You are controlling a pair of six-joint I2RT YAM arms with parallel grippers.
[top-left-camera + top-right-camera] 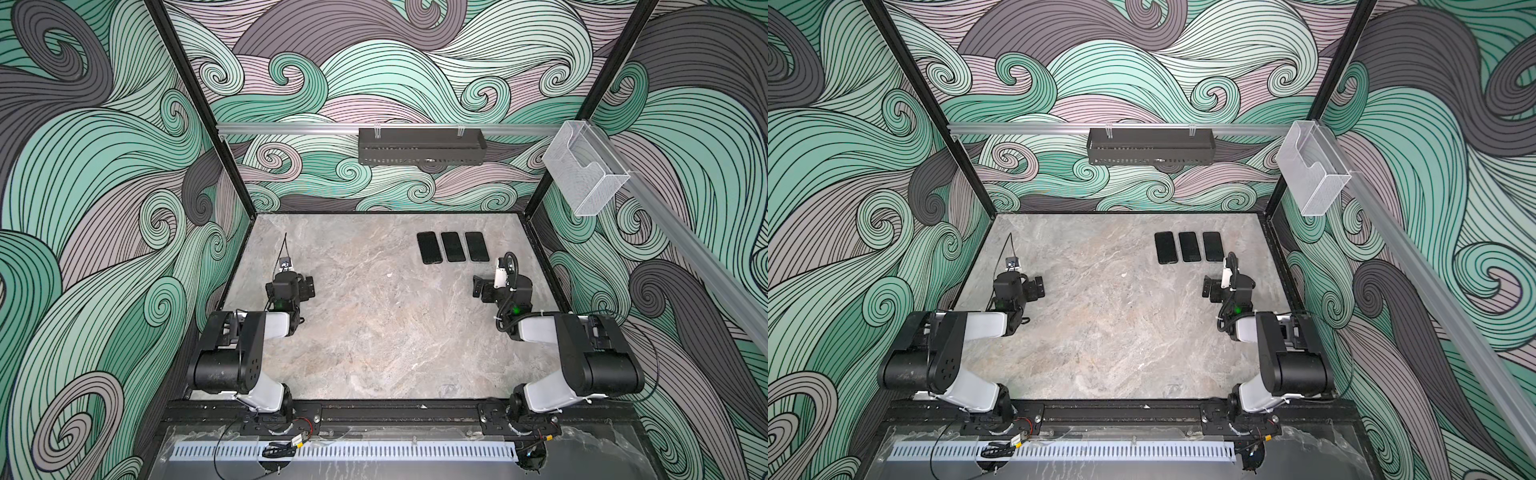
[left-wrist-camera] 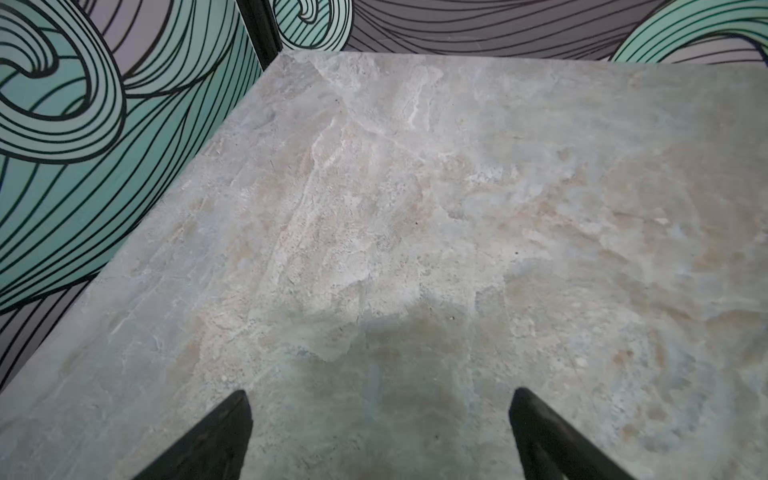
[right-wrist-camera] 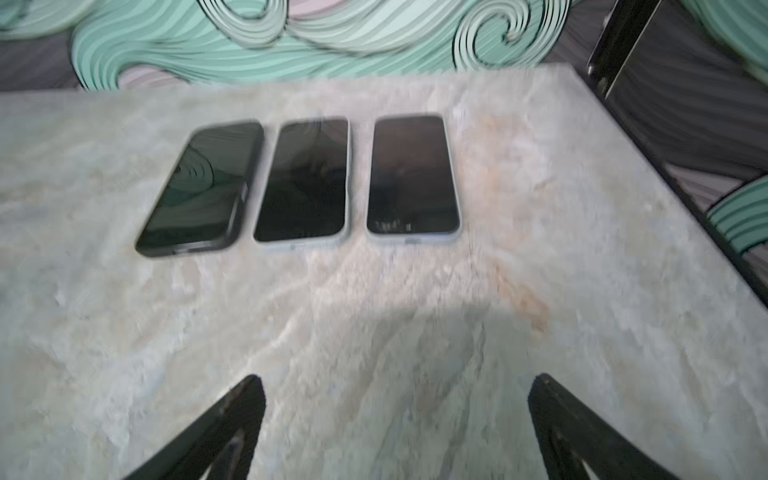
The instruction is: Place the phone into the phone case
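Note the black tray (image 1: 419, 146) on the back rail and the clear bin (image 1: 584, 176) at upper right, both above the table (image 1: 374, 340). In both top views, three phones lie side by side at centre right: black-edged phone (image 3: 199, 187), middle phone (image 3: 302, 178) and right phone (image 3: 412, 174), the last two pale-edged. The right gripper (image 3: 397, 378), spread and empty, sits just below them. The left gripper (image 2: 380, 395), also spread, sits well apart at centre left.

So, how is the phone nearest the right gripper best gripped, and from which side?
Probably from above, across its long edges near the middle: the phone lies flat, its outer edge is free, and a narrow gap parts it from the middle phone.
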